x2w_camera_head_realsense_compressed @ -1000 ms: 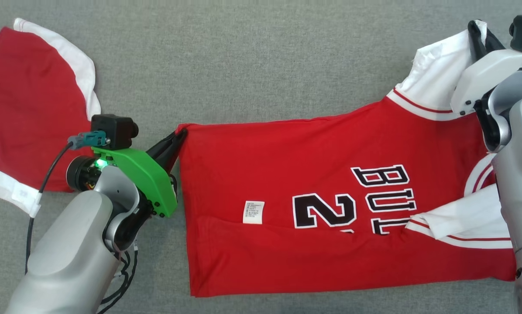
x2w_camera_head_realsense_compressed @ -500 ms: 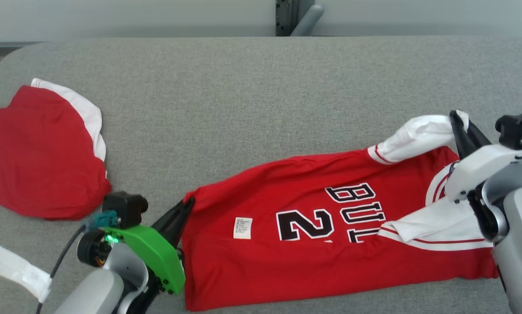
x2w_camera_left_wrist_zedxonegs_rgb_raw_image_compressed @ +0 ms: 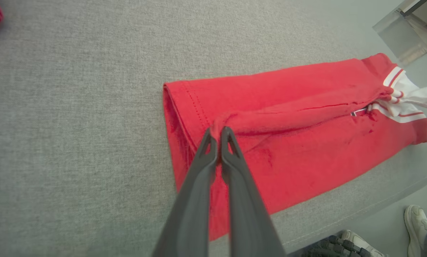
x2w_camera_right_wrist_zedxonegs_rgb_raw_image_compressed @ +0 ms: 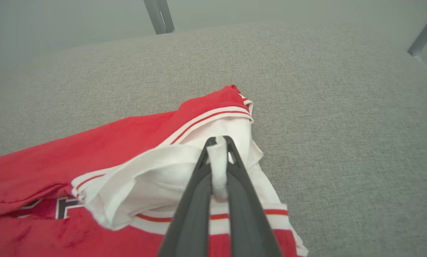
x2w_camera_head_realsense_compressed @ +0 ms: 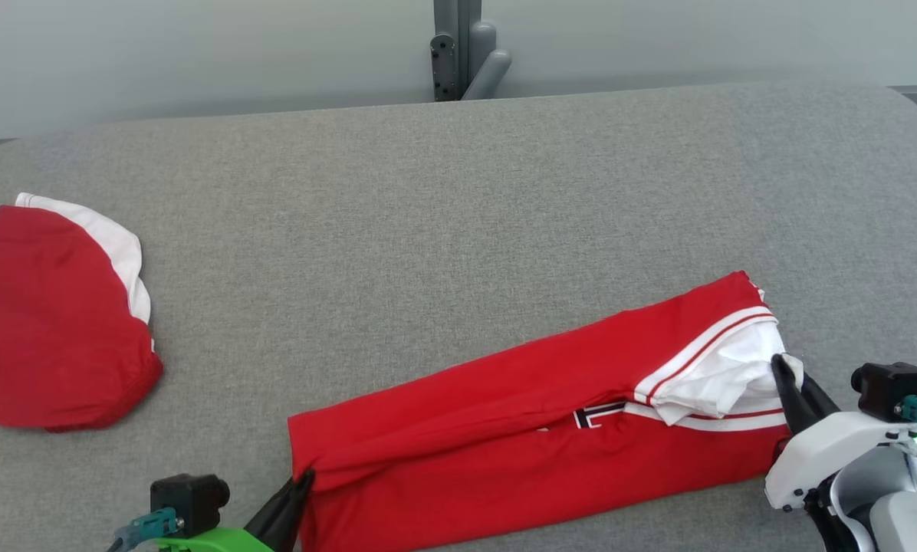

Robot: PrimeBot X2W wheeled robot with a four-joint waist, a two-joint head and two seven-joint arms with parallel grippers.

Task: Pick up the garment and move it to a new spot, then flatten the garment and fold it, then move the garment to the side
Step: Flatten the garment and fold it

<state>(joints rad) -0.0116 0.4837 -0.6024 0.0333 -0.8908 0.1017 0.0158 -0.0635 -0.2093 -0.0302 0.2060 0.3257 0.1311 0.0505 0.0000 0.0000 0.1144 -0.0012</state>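
Observation:
A red jersey point(x2w_camera_head_realsense_compressed: 520, 437) with white, red-striped sleeves lies lengthwise on the grey table, its far long edge folded toward me so only a sliver of black lettering point(x2w_camera_head_realsense_compressed: 593, 418) shows. My left gripper point(x2w_camera_head_realsense_compressed: 303, 481) is shut on the red hem corner at the jersey's left end; the left wrist view shows the left gripper point(x2w_camera_left_wrist_zedxonegs_rgb_raw_image_compressed: 219, 132) pinching a red fold of the jersey point(x2w_camera_left_wrist_zedxonegs_rgb_raw_image_compressed: 288, 117). My right gripper point(x2w_camera_head_realsense_compressed: 782, 366) is shut on the white sleeve point(x2w_camera_head_realsense_compressed: 723, 376) at the right end; the right wrist view shows white sleeve cloth point(x2w_camera_right_wrist_zedxonegs_rgb_raw_image_compressed: 152, 171) clamped in the right gripper point(x2w_camera_right_wrist_zedxonegs_rgb_raw_image_compressed: 217, 141).
A second red and white garment point(x2w_camera_head_realsense_compressed: 52, 322) lies bunched at the table's left. The grey table point(x2w_camera_head_realsense_compressed: 443, 230) stretches wide behind the jersey, with a metal post point(x2w_camera_head_realsense_compressed: 458, 50) beyond its far edge. A person's shoe point(x2w_camera_left_wrist_zedxonegs_rgb_raw_image_compressed: 415, 221) stands on the floor past the near edge.
Both grippers have pulled the jersey's far edge toward me, folding it over and hiding most of the lettering and the label. The head camera has also tilted, showing more of the table's far side.

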